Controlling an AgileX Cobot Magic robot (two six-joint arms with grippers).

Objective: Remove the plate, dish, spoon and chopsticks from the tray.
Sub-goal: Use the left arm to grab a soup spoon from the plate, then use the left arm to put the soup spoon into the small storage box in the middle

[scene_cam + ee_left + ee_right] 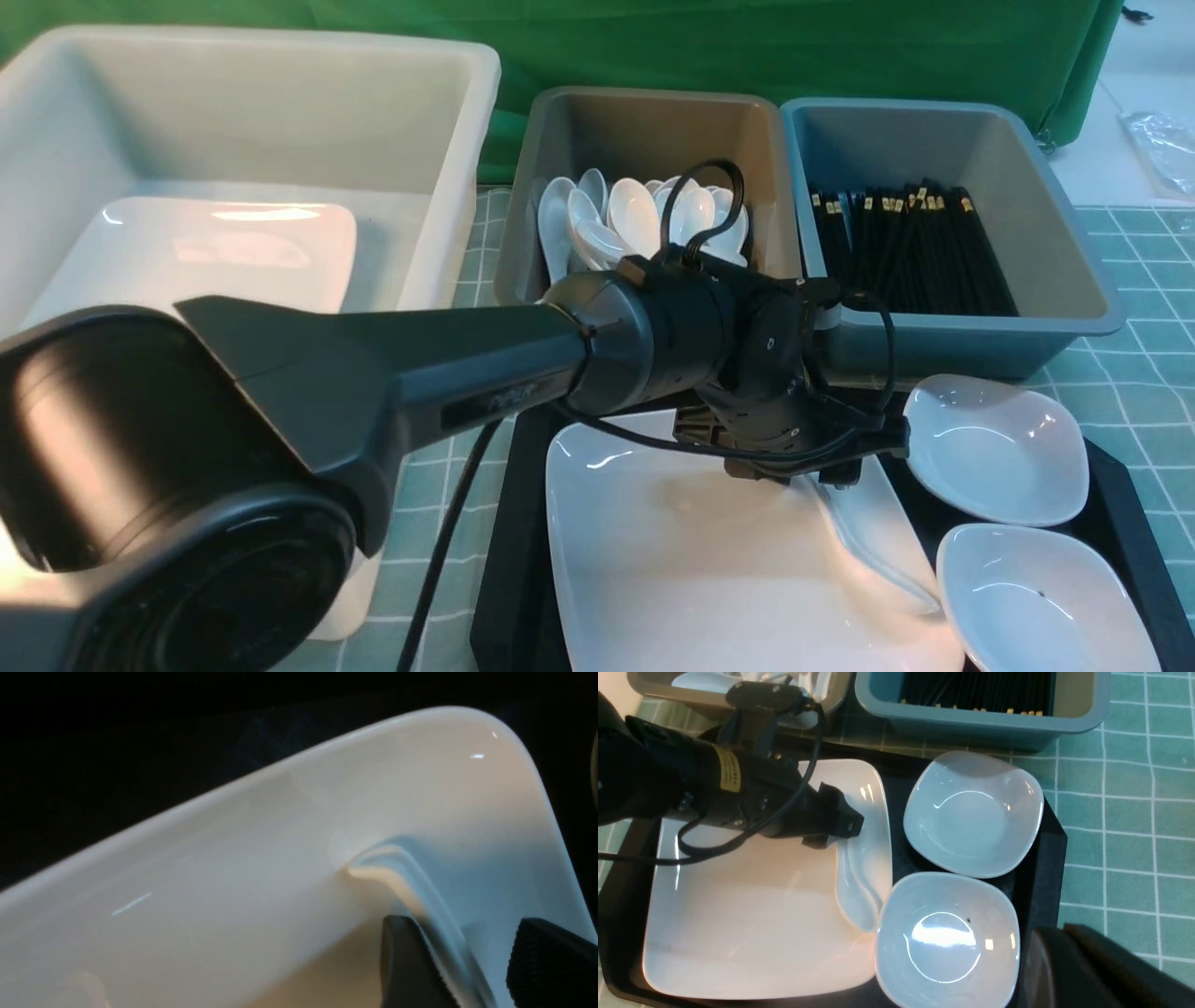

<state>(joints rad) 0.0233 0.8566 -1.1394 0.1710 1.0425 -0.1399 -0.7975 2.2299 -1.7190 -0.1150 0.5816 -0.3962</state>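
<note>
At the far left a white tub is seen, with a second square plate laid flat inside it. The left arm is stretched from there towards the middle. Behind it a grey tub is filled with white spoons. In front, the tray is set on the green checked cloth, and the plate is carried on its left part. The spoon is laid along the plate's right side, handle towards the tubs. The left gripper is positioned over that handle. Its jaws are held apart, one finger on each side, not yet clamped. A far dish and a near dish are placed on the tray's right part, just beside the plate. The chopsticks are stacked in the blue tub behind them. Of the right gripper only a dark blur is shown near the tray's right edge, and its jaws are closed together.
</note>
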